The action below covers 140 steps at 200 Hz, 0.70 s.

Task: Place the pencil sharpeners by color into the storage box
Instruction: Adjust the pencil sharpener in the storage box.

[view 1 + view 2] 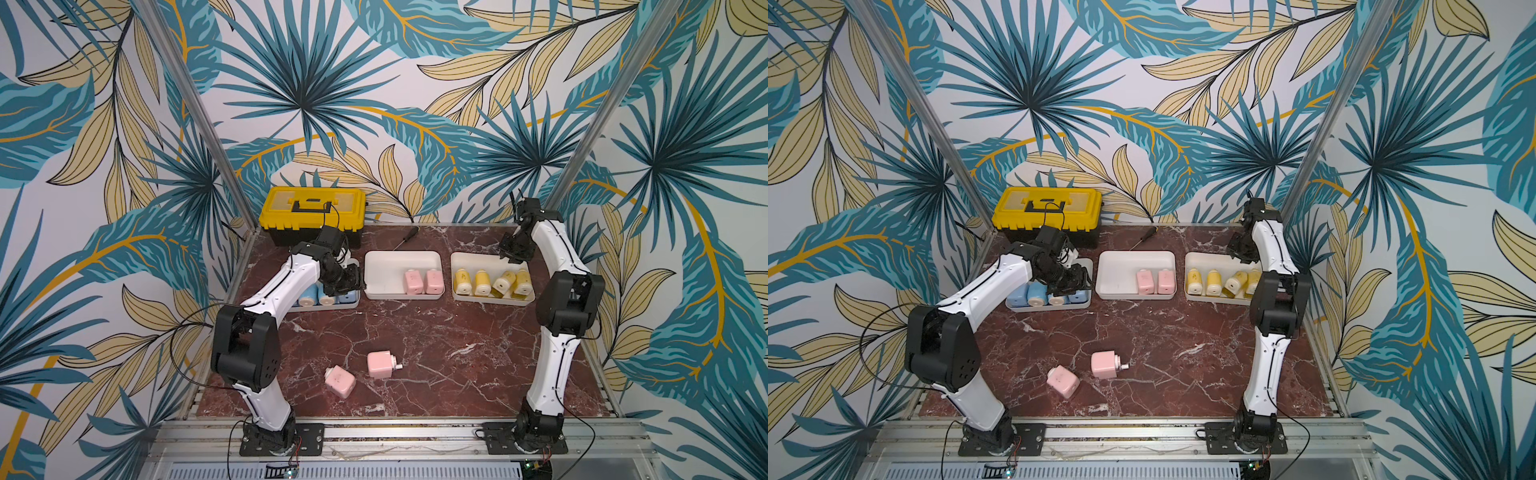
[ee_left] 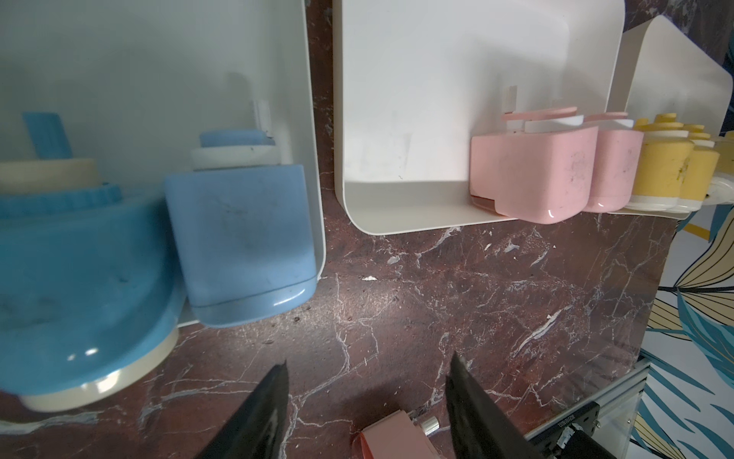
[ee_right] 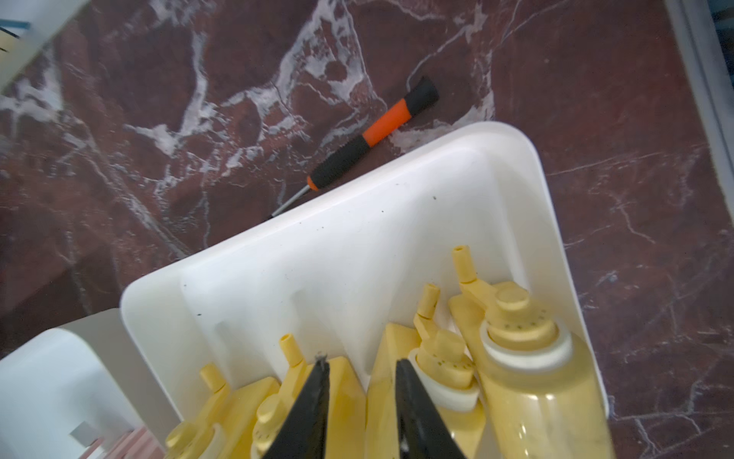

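left claw [image 2: 367, 393] hangs over the near edge of the left tray [image 1: 351, 305], jaws parted, nothing between them; the blue sharpeners [image 2: 238, 242] lie just beside it in that tray. right claw [image 3: 361, 391] hangs above the right tray [image 3: 357, 254], jaws apart with a narrow gap, gripping nothing; yellow sharpeners [image 3: 528, 357] sit directly under and to either side of its tips.

count, both top views: three white trays in a row across the far half of the tabletop [image 1: 436, 332]. left tray: four blue visible in a top view [image 1: 1038, 293]. middle tray [image 1: 390, 259]: two pink sharpeners [image 1: 423, 281], side by side at its right end. right tray: four yellow [image 1: 492, 282].

two loose pink sharpeners on the near tabletop, well apart from both claws: one [image 1: 380, 364] on its side, long axis across the tabletop, white nozzle pointing toward the right arm's side; the other [image 1: 340, 381] tipped, axis diagonal.

yellows: white ends face the near edge, the third one skewed.
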Motion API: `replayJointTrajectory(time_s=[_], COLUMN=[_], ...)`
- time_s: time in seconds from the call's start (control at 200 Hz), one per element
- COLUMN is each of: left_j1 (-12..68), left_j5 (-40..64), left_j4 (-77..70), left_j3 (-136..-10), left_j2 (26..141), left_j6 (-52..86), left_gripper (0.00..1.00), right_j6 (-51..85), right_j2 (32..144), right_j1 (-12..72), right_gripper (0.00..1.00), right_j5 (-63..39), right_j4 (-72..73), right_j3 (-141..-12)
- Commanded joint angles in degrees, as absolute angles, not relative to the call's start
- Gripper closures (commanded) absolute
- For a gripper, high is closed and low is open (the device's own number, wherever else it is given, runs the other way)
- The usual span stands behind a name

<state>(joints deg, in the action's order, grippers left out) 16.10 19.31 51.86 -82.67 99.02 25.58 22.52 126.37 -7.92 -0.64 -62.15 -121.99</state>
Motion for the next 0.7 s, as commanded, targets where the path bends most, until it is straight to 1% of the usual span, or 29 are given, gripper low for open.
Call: replayJointTrajectory(time_s=[0.0,0.095,0.125,0.18,0.265,0.436,0.696], left_j1=[16.4,16.6,16.6,16.7,16.7,16.8,16.9], left_j5=[19.2,19.0,19.1,19.2,19.5,19.0,18.9], left_j4=[51.6,51.3,51.1,50.9,50.9,50.9,50.9], left_j3=[-83.7,-83.5,-83.5,-83.4,-83.3,-82.8,-81.4], left_j2=[98.9,98.5,98.3,97.9,97.0,94.9,93.6], left_j6=[25.8,25.8,25.9,26.1,26.2,26.1,26.4], left_gripper=[0.35,0.35,0.35,0.35,0.35,0.35,0.35], right_j6=[24.0,26.0,27.1,28.5,30.3,32.2,31.9], right_j2=[123.2,121.0,120.3,119.3,117.7,115.1,117.5], right_j1=[-7.3,-5.6,-5.0,-3.9,-2.8,-2.7,-3.2], right_gripper=[0.61,0.51,0.45,0.39,0.33,0.30,0.30], right_j5=[-1.5,0.4,1.8,2.8,4.4,4.8,3.6], right_j4=[-63.1,-68.2,-70.0,-73.1,-75.9,-75.4,-73.6], right_j3=[-121.2,-121.6,-121.5,-121.3,-119.9,-113.5,-108.8])
